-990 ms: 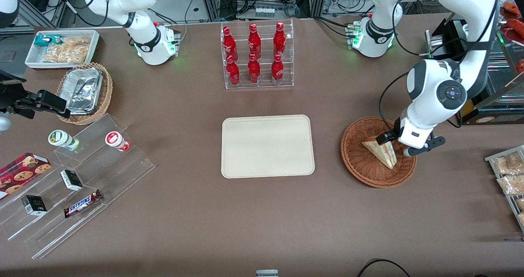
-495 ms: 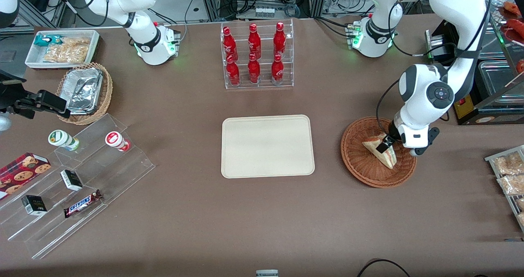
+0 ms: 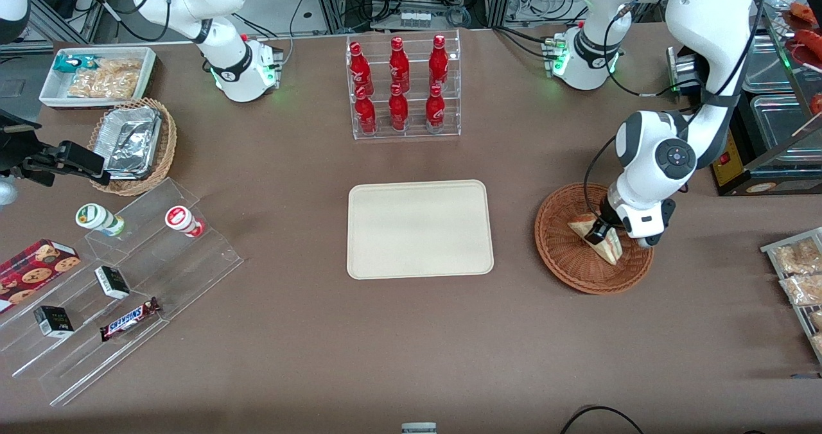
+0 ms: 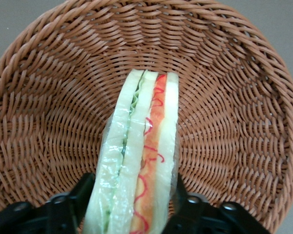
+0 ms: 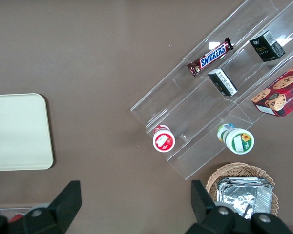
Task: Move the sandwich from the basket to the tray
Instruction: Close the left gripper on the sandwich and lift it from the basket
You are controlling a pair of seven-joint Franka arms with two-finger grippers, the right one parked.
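The sandwich (image 3: 609, 246) stands on edge in the reddish-brown wicker basket (image 3: 573, 264), toward the working arm's end of the table. The left gripper (image 3: 602, 230) is down in the basket, with its black fingers (image 4: 81, 194) beside both bread faces of the sandwich (image 4: 142, 146), not yet shut on it. The sandwich still rests on the basket's weave (image 4: 58, 102). The left gripper (image 4: 132, 201) is closing on the sandwich near its wide end. The cream-beige tray (image 3: 420, 228) lies bare at the table's middle, beside the basket.
A clear rack of red bottles (image 3: 403, 87) stands farther from the camera than the tray. Clear stepped shelves with snacks (image 3: 122, 273), a tan basket of foil containers (image 3: 133, 144) and a white snack bin (image 3: 97, 76) lie toward the parked arm's end. Snack bags (image 3: 796, 270) lie near the basket.
The left arm has lowered over the basket, bringing its fingers from beside the sandwich to either side of it. The sandwich has not moved.
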